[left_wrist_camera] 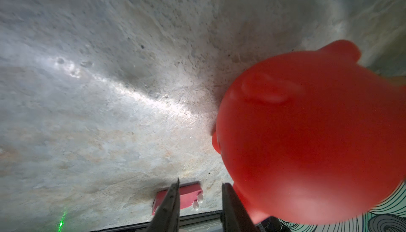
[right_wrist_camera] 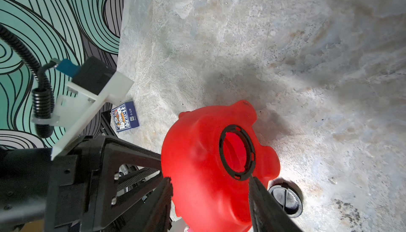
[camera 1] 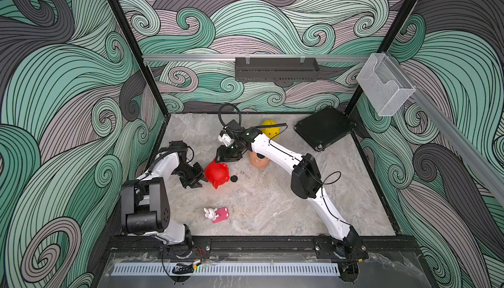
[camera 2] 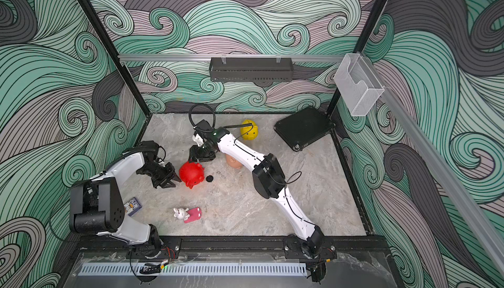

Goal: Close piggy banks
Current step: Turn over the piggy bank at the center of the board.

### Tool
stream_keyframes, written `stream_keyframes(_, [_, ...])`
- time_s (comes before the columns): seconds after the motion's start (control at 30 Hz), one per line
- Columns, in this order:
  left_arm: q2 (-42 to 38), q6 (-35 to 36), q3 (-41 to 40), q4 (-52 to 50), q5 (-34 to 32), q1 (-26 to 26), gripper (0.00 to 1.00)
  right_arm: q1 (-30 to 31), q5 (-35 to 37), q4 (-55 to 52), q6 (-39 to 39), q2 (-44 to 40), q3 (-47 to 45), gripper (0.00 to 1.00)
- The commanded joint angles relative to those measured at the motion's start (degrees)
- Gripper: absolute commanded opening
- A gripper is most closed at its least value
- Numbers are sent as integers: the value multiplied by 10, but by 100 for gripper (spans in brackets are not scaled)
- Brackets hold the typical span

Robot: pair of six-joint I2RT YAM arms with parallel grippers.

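The red piggy bank (left_wrist_camera: 307,154) looms largest, lying on its side just outside my left jaws (left_wrist_camera: 201,181), its round back close beside the outer face of one finger. I cannot tell whether they touch. Those jaws stand only narrowly parted and hold nothing. Through the gap I see the pink flat piece (left_wrist_camera: 189,198) of the bunny toy, well beyond the tips.

My right jaws (right_wrist_camera: 209,177) meet the same pig from the opposite side, spread about its underside. One tip is at the outer flank, the other at the black ring (right_wrist_camera: 237,151) around the belly hole, which is unplugged. Whether they press on it I cannot tell. A black round disc (right_wrist_camera: 285,200) lies flat on the desk (right_wrist_camera: 307,66) just outside that second finger.

The peach-pink piggy bank (camera 1: 260,164) lies just behind my right jaws, partly under my forearm. The yellow piggy bank (camera 1: 270,129) sits farther back, past my right wrist. A blue card box (right_wrist_camera: 124,116) lies beside my left arm, near the wall.
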Motion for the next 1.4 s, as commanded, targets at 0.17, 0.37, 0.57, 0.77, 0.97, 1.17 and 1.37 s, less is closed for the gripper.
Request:
stream_keyframes(0.17, [43, -6, 45, 12, 17, 4, 33, 1, -6, -5, 28, -37, -36, 57])
stream_keyframes(0.37, [75, 7, 71, 8, 13, 4, 34, 1, -3, -5, 36, -59, -55, 57])
stream_keyframes(0.57, [68, 12, 76, -2, -8, 5, 35, -6, 55, -5, 18, -92, -74, 60])
stream_keyframes(0.77, [52, 0, 71, 3, -4, 5, 38, -8, 94, 33, -9, -112, -112, 67])
stream_keyframes(0.97, [15, -20, 70, 21, -9, 11, 44, -7, 101, 188, 15, -142, -216, 73])
stream_keyframes(1.17, [-46, -56, 37, 67, 6, 19, 59, 3, 121, 378, 72, -163, -339, 77])
stream_keyframes(1.37, [-85, -63, 13, 93, 43, 19, 63, 12, 151, 500, 97, -172, -407, 77])
